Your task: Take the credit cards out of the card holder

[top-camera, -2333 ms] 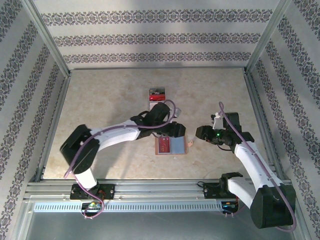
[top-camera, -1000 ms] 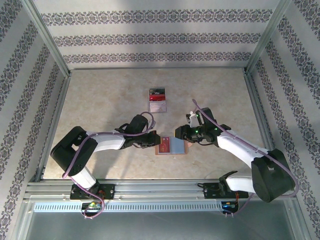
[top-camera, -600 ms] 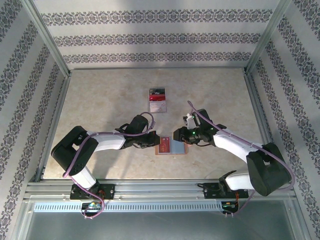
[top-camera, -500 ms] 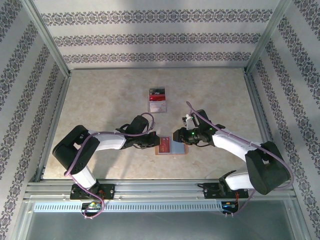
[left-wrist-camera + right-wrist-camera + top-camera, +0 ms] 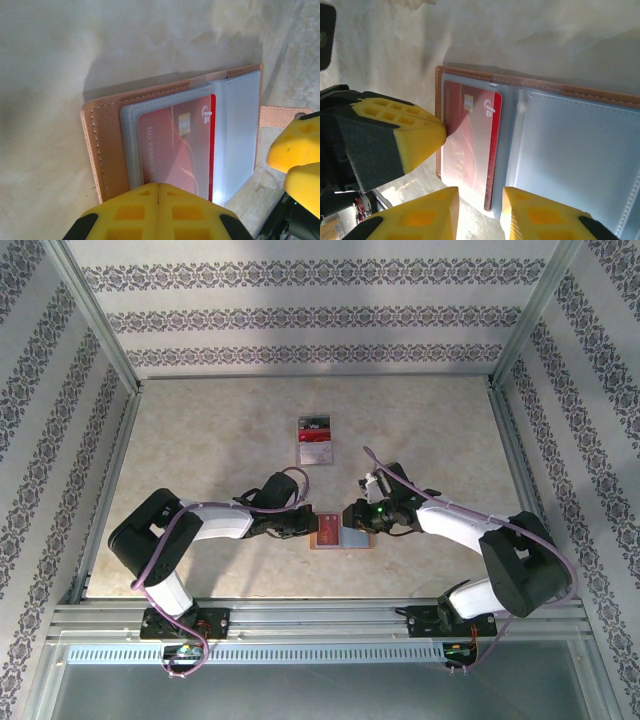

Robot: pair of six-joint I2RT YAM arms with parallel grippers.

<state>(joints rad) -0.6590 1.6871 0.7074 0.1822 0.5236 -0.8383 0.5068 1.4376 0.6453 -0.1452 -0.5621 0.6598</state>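
Card holder (image 5: 345, 534) lies open & flat on the table (image 5: 200, 440), near the front edge, between the two arms. Tan outside, grey-blue clear pockets inside.

Red card (image 5: 170, 150) sits in the left-hand pocket w/ chip & printing showing thru the plastic. Its right edge pokes a bit past the pocket mouth toward the fold. Right half of the holder is pale clear plastic; can't tell if any card is in there.

Left gripper (image 5: 307, 528) is clenched, yellow fingers (image 5: 125, 210) pressed flat together w/ nothing between them. Seen from the right wrist, its tip (image 5: 437, 132) touches the holder's outer left edge, right by the stitching.

Right gripper (image 5: 480, 212) comes in low from the right. Its fingers are parted, one on either side of the near corner of the red card. There's a clear gap betw. pads and card, so not clamped on it. In the left wrist view its fingers (image 5: 292, 145) hang just beyond the holder's right edge, beside the tan strap tab (image 5: 280, 116).

Farther back on the table, well apart from the holder, is a small flat stack (image 5: 315, 440): dark on top, red band, white below.
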